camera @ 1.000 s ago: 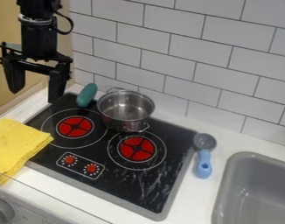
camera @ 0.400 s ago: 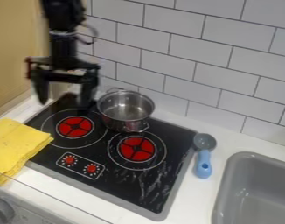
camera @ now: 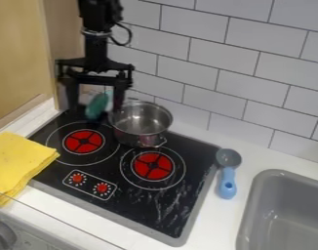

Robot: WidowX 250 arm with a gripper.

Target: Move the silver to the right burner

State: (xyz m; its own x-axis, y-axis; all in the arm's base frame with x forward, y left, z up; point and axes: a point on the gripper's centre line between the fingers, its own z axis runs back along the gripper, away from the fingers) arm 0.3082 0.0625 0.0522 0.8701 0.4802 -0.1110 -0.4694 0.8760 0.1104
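Pot (camera: 141, 119) behind the right burner (camera: 153, 166), jaws apart.
The gripper (camera: 95, 107) hangs behind and left of that burner, its height hard to judge. Ideally, bring one jaw inside the pot and one outside, clear of the green thing (camera: 96, 104), close firmly on the rim, then lift level and set it down centred on the burner.

A toy kitchen or a small kitchen corner is what this looks like, with a stove (camera: 126, 203) of red burners (camera: 152, 165), a pot (camera: 141, 123), a grey sink (camera: 250, 215) in a white counter (camera: 217, 224) and tiles (camera: 223, 63) behind.
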